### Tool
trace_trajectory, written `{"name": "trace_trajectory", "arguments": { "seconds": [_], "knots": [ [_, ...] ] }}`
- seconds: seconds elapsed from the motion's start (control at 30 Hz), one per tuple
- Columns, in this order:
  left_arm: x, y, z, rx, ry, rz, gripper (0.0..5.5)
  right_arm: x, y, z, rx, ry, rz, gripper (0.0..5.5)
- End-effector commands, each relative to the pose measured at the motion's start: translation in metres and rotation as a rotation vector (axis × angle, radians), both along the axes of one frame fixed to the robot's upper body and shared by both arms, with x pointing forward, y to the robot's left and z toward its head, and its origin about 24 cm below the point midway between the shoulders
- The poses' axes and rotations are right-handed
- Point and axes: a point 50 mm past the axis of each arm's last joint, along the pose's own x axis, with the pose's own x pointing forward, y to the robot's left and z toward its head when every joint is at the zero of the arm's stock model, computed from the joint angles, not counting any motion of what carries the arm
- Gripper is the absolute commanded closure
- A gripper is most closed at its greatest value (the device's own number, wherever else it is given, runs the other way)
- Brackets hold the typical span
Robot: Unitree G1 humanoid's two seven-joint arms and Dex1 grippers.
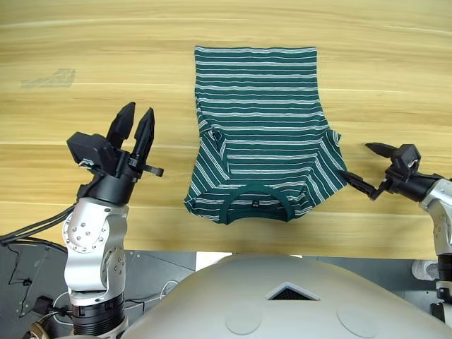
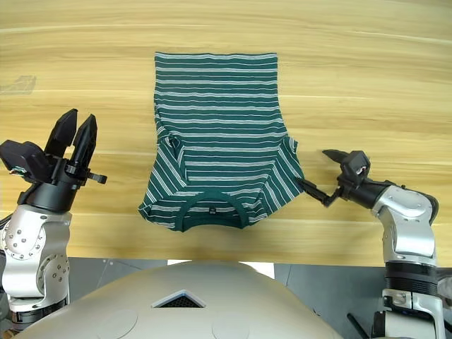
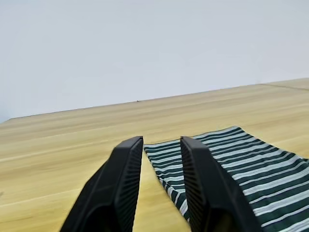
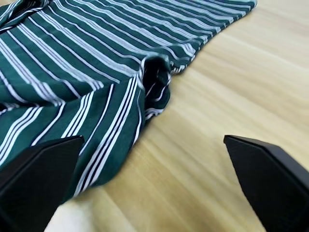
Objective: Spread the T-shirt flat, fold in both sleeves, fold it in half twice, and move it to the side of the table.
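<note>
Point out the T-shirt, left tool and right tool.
T-shirt [image 1: 258,120], left eye view, middle of the striped body.
left tool [image 1: 138,113], left eye view, midway between fingertips.
right tool [image 1: 357,160], left eye view, midway between fingertips.

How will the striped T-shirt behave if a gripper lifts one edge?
Probably floppy: the T-shirt shows soft folds and wrinkles near its collar, so it should drape, not hold shape. It lies thin and flat on the wooden table, so likely light. Pushed, it would probably bunch up rather than slide whole.

Green striped T-shirt [image 1: 260,134], sleeves folded in
</note>
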Motion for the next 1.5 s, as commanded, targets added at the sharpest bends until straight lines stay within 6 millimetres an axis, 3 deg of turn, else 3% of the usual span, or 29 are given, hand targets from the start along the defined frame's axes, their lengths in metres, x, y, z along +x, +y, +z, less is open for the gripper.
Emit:
{"name": "trace_trajectory", "arguments": {
  "seconds": [0.03,0.3,1.0,1.3,1.5],
  "knots": [
    [-0.001,0.001,-0.005,0.031,0.022,0.002,4.04,-0.002,0.004,-0.003,-0.016,0.013,0.036,0.41],
    [0.001,-0.002,-0.008,0.036,0.024,-0.008,4.04,-0.01,0.007,-0.013,-0.104,0.049,0.121,1.87],
    [0.003,-0.005,-0.014,0.031,0.039,-0.01,4.04,-0.006,0.014,-0.016,-0.13,0.024,0.171,5.35],
    [0.0,-0.006,-0.016,0.037,0.051,-0.035,4.04,-0.006,0.024,0.001,-0.007,0.0,0.242,5.35],
    [-0.002,-0.009,-0.017,0.041,0.052,-0.061,4.04,-0.006,0.03,0.009,-0.015,-0.023,0.284,5.35]
  ]
}}
